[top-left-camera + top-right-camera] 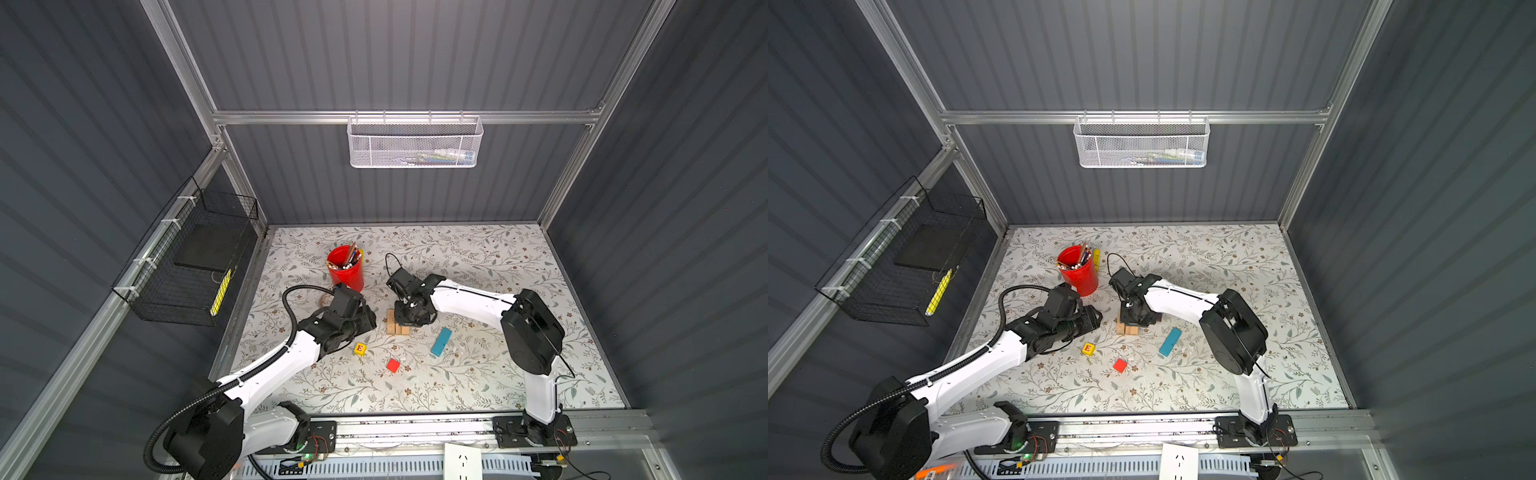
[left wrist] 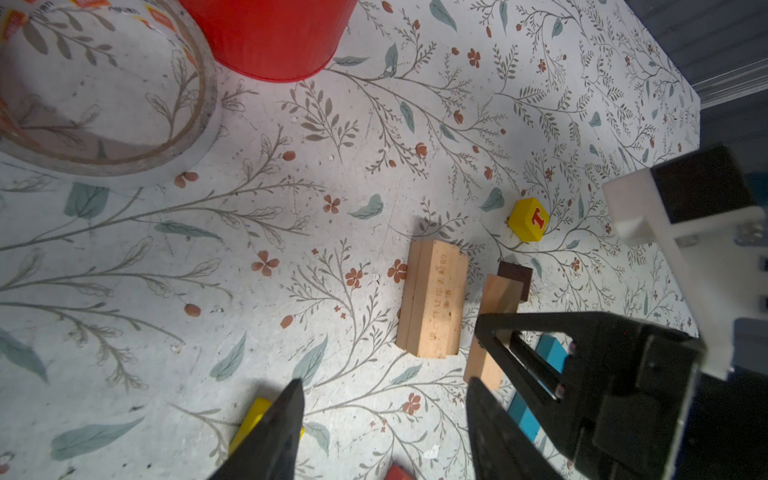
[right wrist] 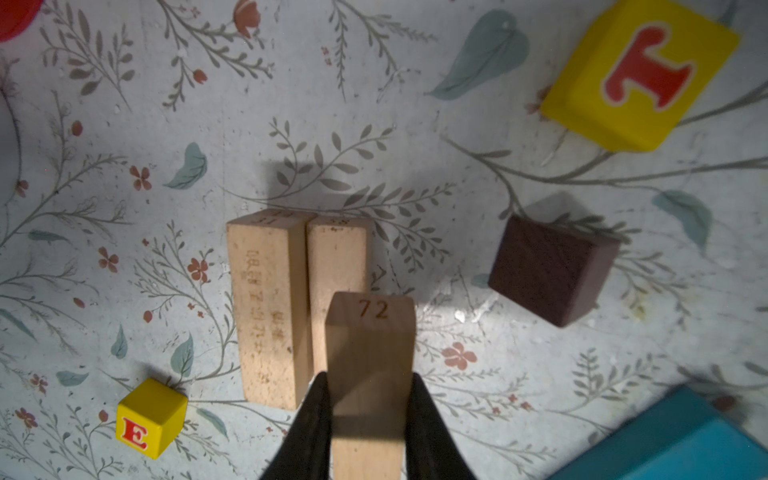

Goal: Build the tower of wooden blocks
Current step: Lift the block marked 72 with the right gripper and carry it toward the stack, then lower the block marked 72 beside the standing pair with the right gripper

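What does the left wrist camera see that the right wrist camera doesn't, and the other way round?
Only the left wrist view: the tape roll and the open left gripper. Only the right wrist view: the 72 stamped on the held plank in the right gripper, and the E on a yellow cube. Both: the side-by-side tan planks, T cube, brown piece, blue plank.

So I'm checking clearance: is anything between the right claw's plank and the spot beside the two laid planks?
Nothing visible. The held plank hangs by the laid planks; the brown block stands apart, bare mat between.
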Robot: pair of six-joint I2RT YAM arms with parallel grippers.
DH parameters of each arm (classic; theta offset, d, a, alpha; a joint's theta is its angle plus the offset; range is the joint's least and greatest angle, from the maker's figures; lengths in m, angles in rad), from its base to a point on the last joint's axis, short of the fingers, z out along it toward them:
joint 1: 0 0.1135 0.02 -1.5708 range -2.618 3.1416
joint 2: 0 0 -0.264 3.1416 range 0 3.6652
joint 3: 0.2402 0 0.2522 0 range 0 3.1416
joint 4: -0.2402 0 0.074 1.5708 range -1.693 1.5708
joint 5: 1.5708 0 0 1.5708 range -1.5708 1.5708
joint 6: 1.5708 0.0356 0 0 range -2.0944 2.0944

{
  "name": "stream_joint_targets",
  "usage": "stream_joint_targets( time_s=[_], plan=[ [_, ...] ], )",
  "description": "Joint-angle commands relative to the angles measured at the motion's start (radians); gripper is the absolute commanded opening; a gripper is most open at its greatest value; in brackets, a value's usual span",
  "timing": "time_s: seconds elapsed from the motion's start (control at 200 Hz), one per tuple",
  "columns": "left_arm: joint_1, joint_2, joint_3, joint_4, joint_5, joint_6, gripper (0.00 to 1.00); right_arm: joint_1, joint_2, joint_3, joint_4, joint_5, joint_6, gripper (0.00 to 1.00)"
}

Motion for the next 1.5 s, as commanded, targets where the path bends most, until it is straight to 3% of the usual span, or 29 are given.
stream_joint_targets(
  time_s=[0.0,0.53,1.111,1.496],
  plan=[
    [0.004,0.009,-0.007,-0.018,0.011,0.021,0.62,-0.004,0.027,0.039,-0.011,0.026,0.016,0.16],
    [0.004,0.025,-0.003,-0.016,0.021,0.018,0.62,-0.006,0.064,0.056,0.005,0.018,0.016,0.19],
    [0.004,0.038,0.004,-0.013,0.029,0.022,0.61,-0.020,0.066,0.047,0.039,-0.033,0.018,0.34],
    [0.004,0.038,0.000,0.000,0.041,0.026,0.59,-0.045,-0.055,-0.065,0.141,-0.108,0.048,0.39]
  ],
)
